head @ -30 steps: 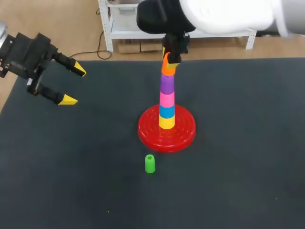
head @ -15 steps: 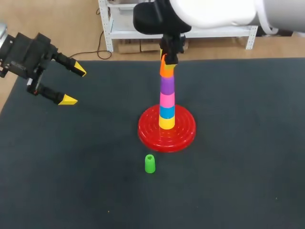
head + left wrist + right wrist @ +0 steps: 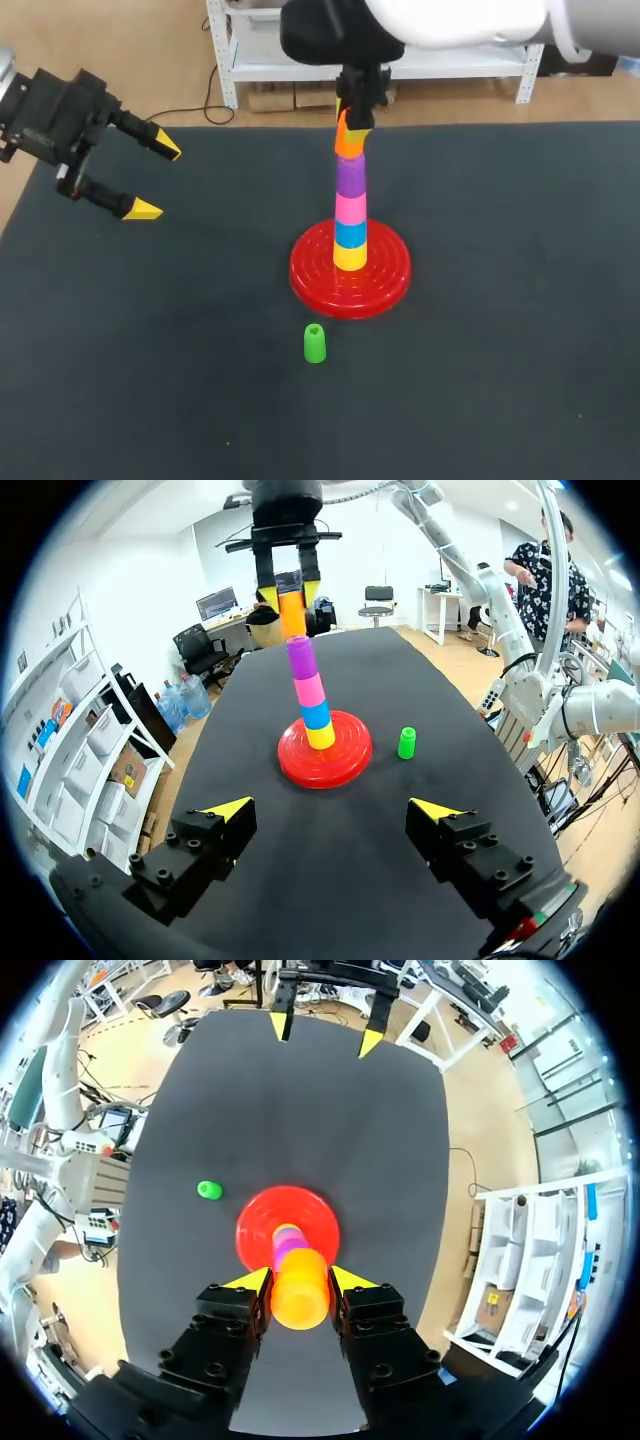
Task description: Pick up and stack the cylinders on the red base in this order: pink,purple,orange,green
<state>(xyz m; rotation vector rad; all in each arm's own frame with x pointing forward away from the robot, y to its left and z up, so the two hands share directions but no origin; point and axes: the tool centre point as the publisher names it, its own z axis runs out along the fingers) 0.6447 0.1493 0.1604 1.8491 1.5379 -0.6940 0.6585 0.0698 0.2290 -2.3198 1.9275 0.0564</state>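
One orange cylinder (image 3: pixel 346 146), smooth, perhaps tilted, above purple cylinder (image 3: pixel 350 178)

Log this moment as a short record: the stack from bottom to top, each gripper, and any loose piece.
Base: round red plastic base on the dark table mat
Stack, bottom to top: yellow cylinder, blue cylinder, pink cylinder, purple cylinder, orange cylinder
Right gripper: shut on the orange cylinder at the stack's top
Left gripper: open, empty, off to the side of the stack
Loose piece: small green cylinder, upright on the mat beside the base
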